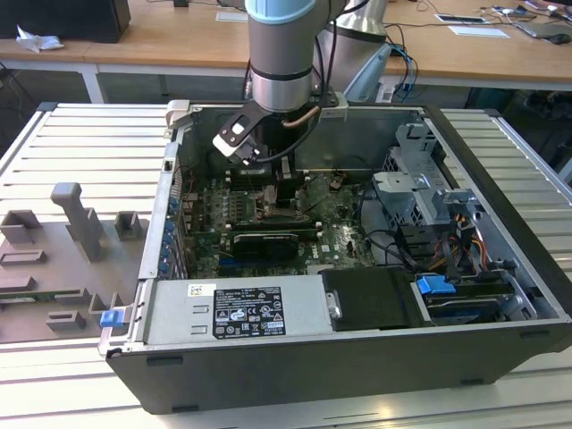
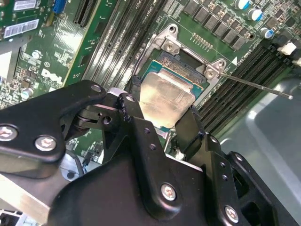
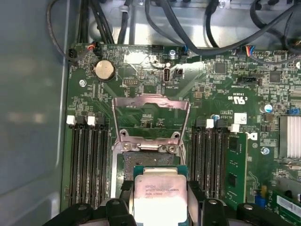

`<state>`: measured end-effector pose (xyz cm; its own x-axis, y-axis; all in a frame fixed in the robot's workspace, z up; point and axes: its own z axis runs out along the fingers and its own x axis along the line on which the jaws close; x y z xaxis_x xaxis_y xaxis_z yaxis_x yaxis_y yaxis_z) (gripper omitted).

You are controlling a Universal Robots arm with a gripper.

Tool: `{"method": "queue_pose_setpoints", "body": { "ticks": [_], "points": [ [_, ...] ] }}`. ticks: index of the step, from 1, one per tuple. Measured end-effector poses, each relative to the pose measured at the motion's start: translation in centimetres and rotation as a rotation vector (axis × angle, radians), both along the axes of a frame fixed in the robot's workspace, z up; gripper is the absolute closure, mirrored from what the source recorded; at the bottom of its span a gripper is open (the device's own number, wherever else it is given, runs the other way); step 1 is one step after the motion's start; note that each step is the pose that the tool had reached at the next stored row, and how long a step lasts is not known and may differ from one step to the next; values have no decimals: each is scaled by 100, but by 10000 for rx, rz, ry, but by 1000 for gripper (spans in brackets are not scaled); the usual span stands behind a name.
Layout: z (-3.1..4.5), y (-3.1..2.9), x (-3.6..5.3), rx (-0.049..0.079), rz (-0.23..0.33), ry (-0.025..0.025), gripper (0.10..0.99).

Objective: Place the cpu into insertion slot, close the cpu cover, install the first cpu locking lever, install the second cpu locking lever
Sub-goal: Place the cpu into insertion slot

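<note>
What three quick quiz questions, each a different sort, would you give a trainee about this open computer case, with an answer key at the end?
1. True or false: the cpu cover lies closed over the insertion slot.
2. What is clamped in the gripper? A, a memory stick. B, the cpu. C, a loose cable.
3. Fill in the gap: in the first wrist view, the long black memory slots run along ___ sides of the insertion slot.

Key: 1, false: the cover stands flipped open. 2, B. 3, both.
</note>
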<state>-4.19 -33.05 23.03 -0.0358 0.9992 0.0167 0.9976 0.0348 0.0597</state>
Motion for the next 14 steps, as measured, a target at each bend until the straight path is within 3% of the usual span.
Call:
{"method": "queue_pose_setpoints", "body": {
  "ticks": [3,10,14],
  "points": [
    [-98,22,0,0,-2,3,545],
    [-212,88,0,0,-239,6,545],
    [-242,95,1,0,-344,8,545]
  ]
}}
